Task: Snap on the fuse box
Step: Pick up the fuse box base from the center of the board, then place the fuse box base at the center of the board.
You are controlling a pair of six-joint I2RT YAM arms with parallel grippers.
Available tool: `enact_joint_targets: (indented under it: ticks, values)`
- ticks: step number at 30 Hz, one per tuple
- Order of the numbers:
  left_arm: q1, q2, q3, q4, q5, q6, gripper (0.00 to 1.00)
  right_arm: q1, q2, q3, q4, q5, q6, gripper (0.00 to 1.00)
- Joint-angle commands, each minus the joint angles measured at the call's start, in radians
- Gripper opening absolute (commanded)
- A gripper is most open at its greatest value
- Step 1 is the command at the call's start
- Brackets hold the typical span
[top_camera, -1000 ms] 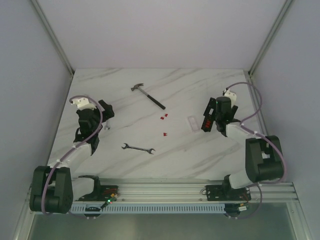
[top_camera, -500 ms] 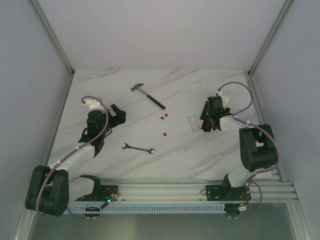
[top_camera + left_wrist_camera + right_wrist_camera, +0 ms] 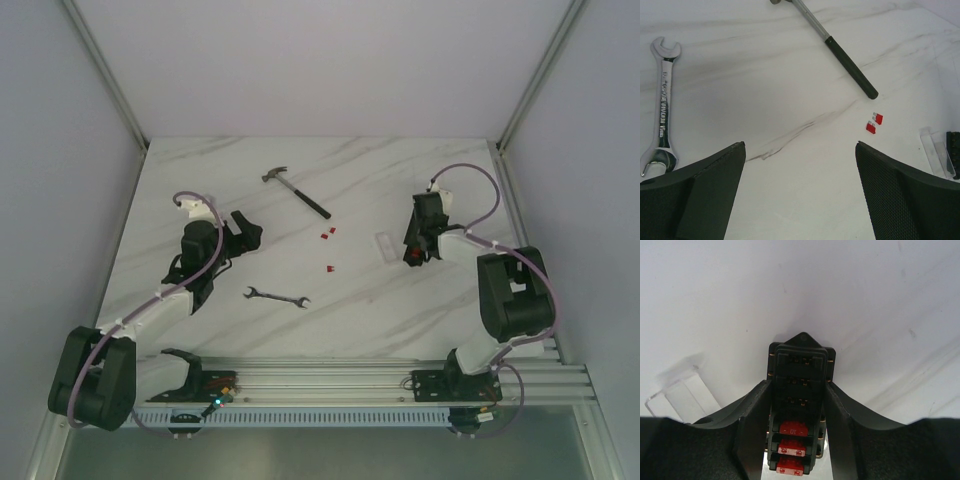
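Left pincer (image 3: 800, 148) advanced; right pincer (image 3: 799, 392) clamps fuse box (image 3: 802, 365).

The white marble table (image 3: 360, 300) carried a hammer (image 3: 297, 192) at the back and a wrench (image 3: 277, 296) nearer the front. Tiny red pieces (image 3: 327, 235) lay between them, with a clear plastic cover (image 3: 385, 246) off to the right.

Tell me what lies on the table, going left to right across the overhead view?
Wrench → loose red fuses → clear plastic cover → fuse box, gripped in the right tool. The hammer is left out because it overlaps both wrench and fuses.
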Motion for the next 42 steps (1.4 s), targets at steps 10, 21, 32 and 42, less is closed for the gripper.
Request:
enact_joint_targets:
  ticks: [10,21,32,42]
  values:
    - [-0.013,-0.030,0.046,-0.069,0.062,-0.025,1.00,0.179,-0.165,0.093,-0.181,-0.151,-0.111,0.36]
    - [-0.026,-0.040,0.040,-0.087,0.087,-0.041,1.00,0.390,-0.031,0.117,-0.198,-0.168,-0.006,0.37]
    - [-0.041,-0.033,0.044,-0.095,0.110,-0.055,1.00,0.415,-0.001,0.093,-0.204,-0.172,0.027,0.79]
    - [-0.044,-0.032,0.060,-0.111,0.135,-0.066,1.00,0.420,-0.086,0.012,-0.279,-0.293,0.016,1.00]
